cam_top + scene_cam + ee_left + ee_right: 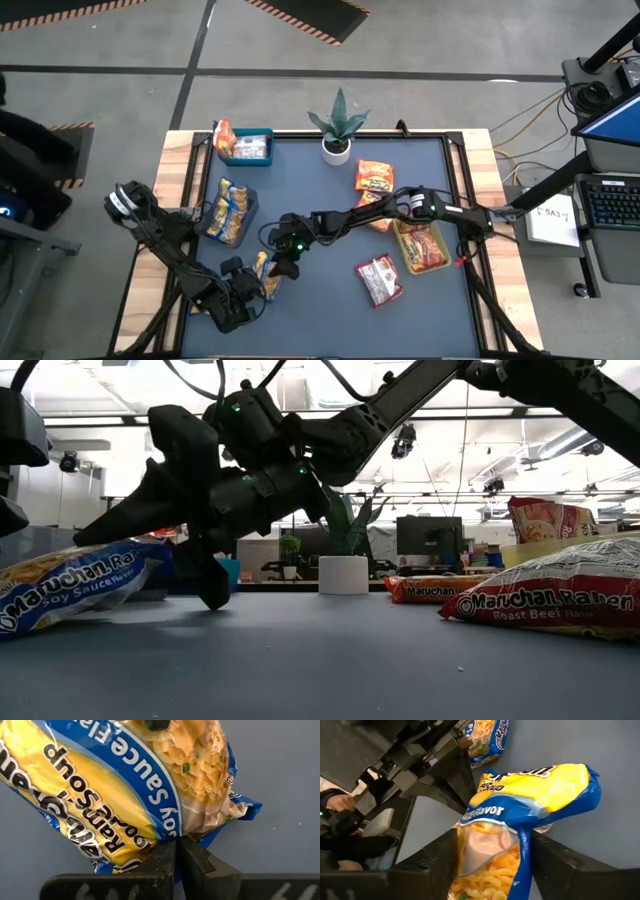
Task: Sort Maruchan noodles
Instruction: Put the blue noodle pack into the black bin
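**benchrat:** So the thing that matters here is the yellow-and-blue crinkly plastic soy sauce ramen packet [520, 820]. It's strung between both arms near the front-left of the dark blue table [330, 310]. The left gripper [179, 851] has its jaws clenched on one corner of the wrapper's sealed edge. The right gripper [492, 870] comes at it from the long side, one finger on each side of the noodle picture.

**servo_sam:** Is the right one actually squeezing, or just straddling?

**benchrat:** Looks like it's got hold of it, with the wrapper filling the gap between the fingers, but I wouldn't swear the pads are biting. The long axis doesn't run from one gripper to the other, so they aren't one at each end. My guess is it's a handoff.

**servo_sam:** Which way would it go then?

**benchrat:** Can't say from this. There's a blue plastic bin [229, 214] of similar yellow packets on the left and a yellow-green plastic bin [421, 247] with orange ones on the right.

**servo_sam:** Anything you can't make out?

**benchrat:** From above, the arms cover most of the packet. At table level the right arm blocks the grip. Both wrist cams cut the packet off at the frame edge.
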{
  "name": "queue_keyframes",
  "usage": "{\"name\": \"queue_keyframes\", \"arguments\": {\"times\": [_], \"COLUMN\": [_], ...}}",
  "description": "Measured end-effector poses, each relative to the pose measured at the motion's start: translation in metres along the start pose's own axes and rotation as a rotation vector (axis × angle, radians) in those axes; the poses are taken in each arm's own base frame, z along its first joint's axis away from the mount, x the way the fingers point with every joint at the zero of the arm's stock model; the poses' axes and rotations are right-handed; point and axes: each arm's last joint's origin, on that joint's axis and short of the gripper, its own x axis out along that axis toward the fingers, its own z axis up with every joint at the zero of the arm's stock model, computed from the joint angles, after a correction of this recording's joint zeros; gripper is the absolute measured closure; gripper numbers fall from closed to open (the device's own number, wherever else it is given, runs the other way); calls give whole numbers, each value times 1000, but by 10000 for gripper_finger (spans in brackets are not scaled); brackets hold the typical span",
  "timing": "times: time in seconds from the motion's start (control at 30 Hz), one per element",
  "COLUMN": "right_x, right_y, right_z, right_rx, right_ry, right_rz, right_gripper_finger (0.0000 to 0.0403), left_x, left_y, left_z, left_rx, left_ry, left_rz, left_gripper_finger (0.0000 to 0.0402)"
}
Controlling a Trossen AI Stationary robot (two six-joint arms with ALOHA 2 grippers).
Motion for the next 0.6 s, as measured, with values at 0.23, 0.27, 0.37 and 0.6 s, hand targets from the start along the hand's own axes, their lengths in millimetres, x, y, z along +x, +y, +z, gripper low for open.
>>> {"name": "queue_keyframes", "arguments": {"times": [0.23,0.27,0.37,0.6], "right_x": [-1,-1,-2,-3], "right_y": [-1,-1,0,2], "right_z": [0,0,0,1], "right_rx": [9,4,-15,-67], "right_ry": [6,9,15,23], "right_rz": [2,6,6,6], "right_gripper_finger": [245,250,262,281], "left_x": [-10,-14,-25,-46], "left_y": [-1,-1,-1,6], "left_z": [4,5,8,16], "left_rx": [-34,-38,-49,-52], "left_ry": [-3,-7,-23,-54], "left_rz": [-50,-64,-107,-138], "left_gripper_finger": [393,388,368,314]}}
